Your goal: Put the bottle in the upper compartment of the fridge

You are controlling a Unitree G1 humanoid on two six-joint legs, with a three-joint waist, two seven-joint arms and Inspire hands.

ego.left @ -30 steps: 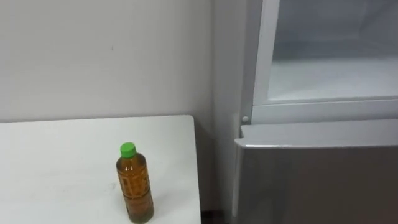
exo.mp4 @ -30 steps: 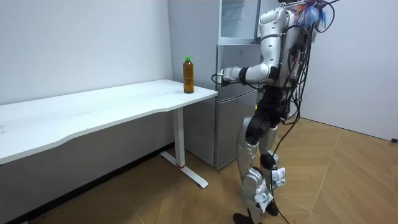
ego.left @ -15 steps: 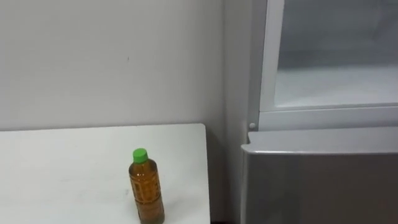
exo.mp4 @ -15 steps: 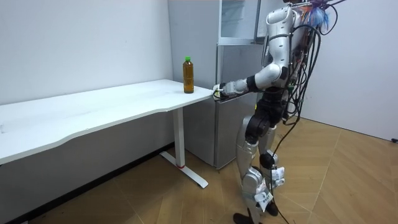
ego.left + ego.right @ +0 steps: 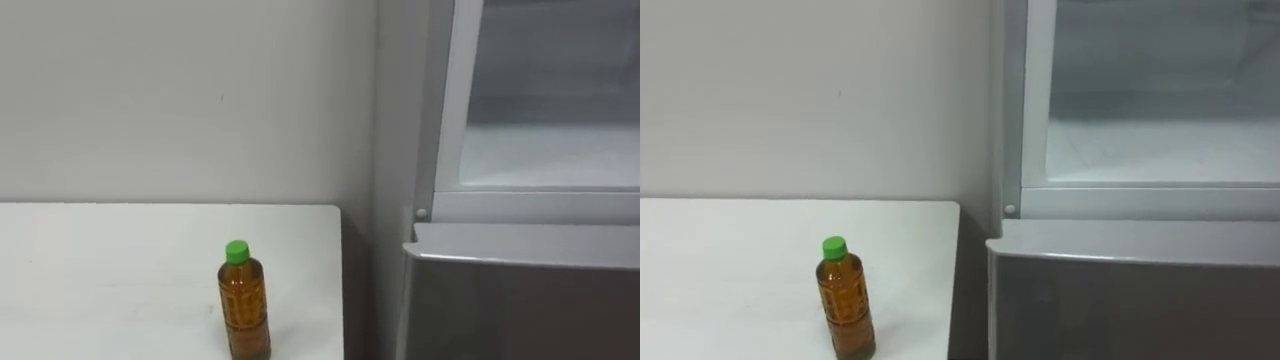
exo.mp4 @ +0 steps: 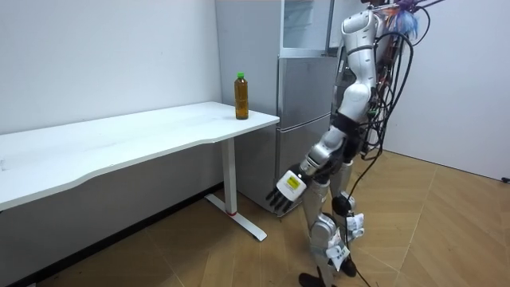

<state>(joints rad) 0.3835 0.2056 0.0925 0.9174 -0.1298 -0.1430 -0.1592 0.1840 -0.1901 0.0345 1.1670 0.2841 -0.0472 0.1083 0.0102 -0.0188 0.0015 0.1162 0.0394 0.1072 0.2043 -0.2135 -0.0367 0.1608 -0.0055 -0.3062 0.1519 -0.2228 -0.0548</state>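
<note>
- Liquid of amber colour fills the bottle, which has a green cap and stands upright on the white desk.
- It stands near the desk's end on the fridge side, close to the edge, with bare desk top all round it and nothing touching it.
- Just past that end of the desk stands the fridge, grey, set against the pale wall.
- Its upper compartment is open to the eye views, with a white frame around a pale inside.
- Below it the lower door is closed, its top edge lying under the frame of the upper compartment.
- In the room view the robot stands upright on the wooden floor, in front of the fridge and just beyond the desk's end, its head turned toward the corner where the desk and fridge meet.
- Its left arm hangs down and forward. The left robot hand is low, about level with the robot's thigh, well below the desk top and well apart from the bottle.
- That robot hand holds nothing. Its dark fingers are straight and spread, and the back of the hand faces the room camera.
</note>
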